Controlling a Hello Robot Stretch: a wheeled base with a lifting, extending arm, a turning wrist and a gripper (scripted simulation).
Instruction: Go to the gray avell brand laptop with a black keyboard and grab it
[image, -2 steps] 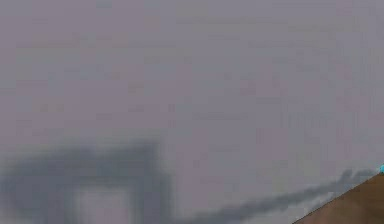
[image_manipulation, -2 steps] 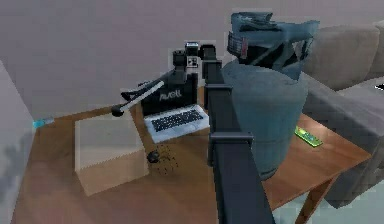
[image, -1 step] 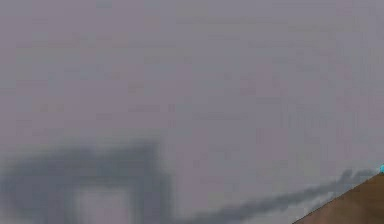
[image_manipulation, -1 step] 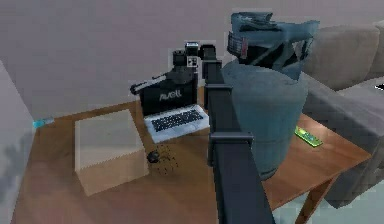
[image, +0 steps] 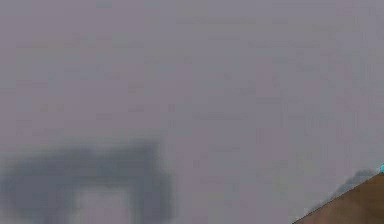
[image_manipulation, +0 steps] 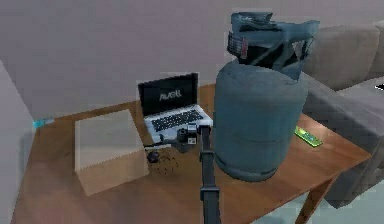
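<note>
A grey laptop (image_manipulation: 175, 104) stands with its lid up on a wooden table (image_manipulation: 60, 175), showing a dark screen and black keyboard. The arm (image_manipulation: 209, 180) rises from the bottom edge toward the laptop's front edge. Its gripper (image_manipulation: 164, 153) lies just in front of the keyboard, over the tabletop. I cannot tell whether it holds anything or touches the laptop.
A tan cardboard box (image_manipulation: 108, 150) sits left of the laptop. A big blue-grey gas cylinder (image_manipulation: 258, 100) stands right of it, close to the arm. A green flat item (image_manipulation: 308, 136) lies beyond, with a grey sofa (image_manipulation: 352, 80) at the right. The table corner (image: 350, 205) meets a grey wall.
</note>
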